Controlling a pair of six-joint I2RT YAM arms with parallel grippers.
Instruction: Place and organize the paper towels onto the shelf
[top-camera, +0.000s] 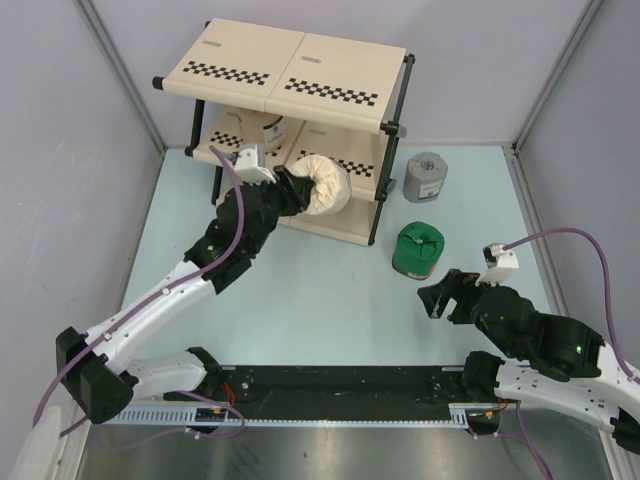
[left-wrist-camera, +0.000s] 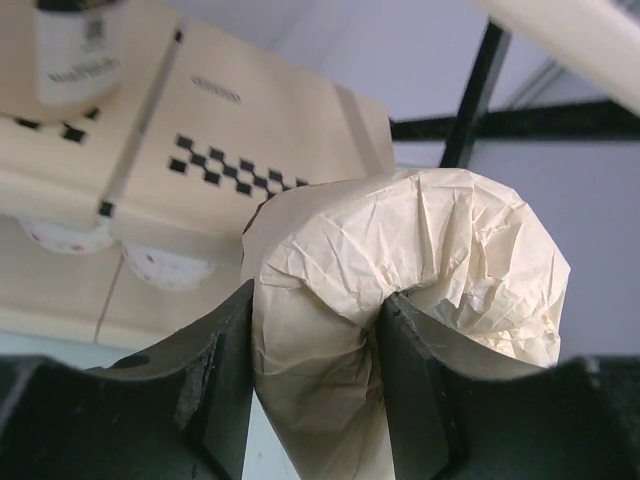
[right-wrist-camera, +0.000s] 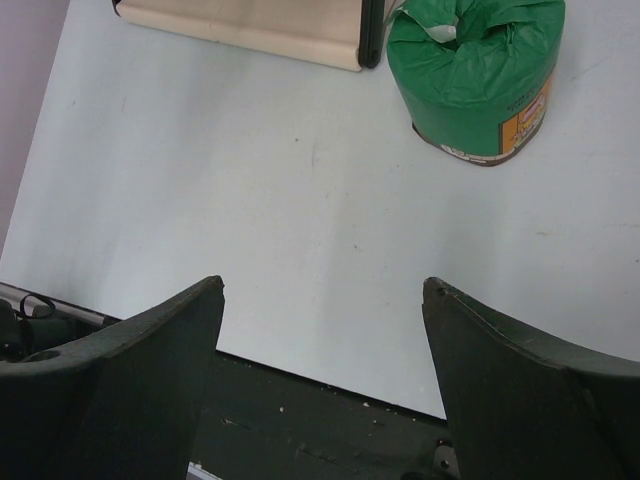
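My left gripper (top-camera: 298, 190) (left-wrist-camera: 315, 310) is shut on a tan paper towel roll (top-camera: 325, 185) (left-wrist-camera: 440, 260), one finger in its centre hole and one outside its wall. The roll hangs at the front of the shelf (top-camera: 300, 60) (left-wrist-camera: 250, 130), level with the lower tiers. A labelled white roll (top-camera: 265, 128) (left-wrist-camera: 75, 50) stands on the middle tier. Two white rolls (left-wrist-camera: 165, 265) show below it. On the table to the right of the shelf stand a grey roll (top-camera: 426, 177) and a green-wrapped roll (top-camera: 417, 250) (right-wrist-camera: 470, 80). My right gripper (top-camera: 432, 298) (right-wrist-camera: 322, 290) is open and holds nothing, near of the green roll.
The shelf's black posts (top-camera: 388, 180) (left-wrist-camera: 475, 95) frame its right side. The black base rail (top-camera: 340, 385) (right-wrist-camera: 300, 420) runs along the near table edge. Grey walls (top-camera: 60, 150) close in the left, right and back.
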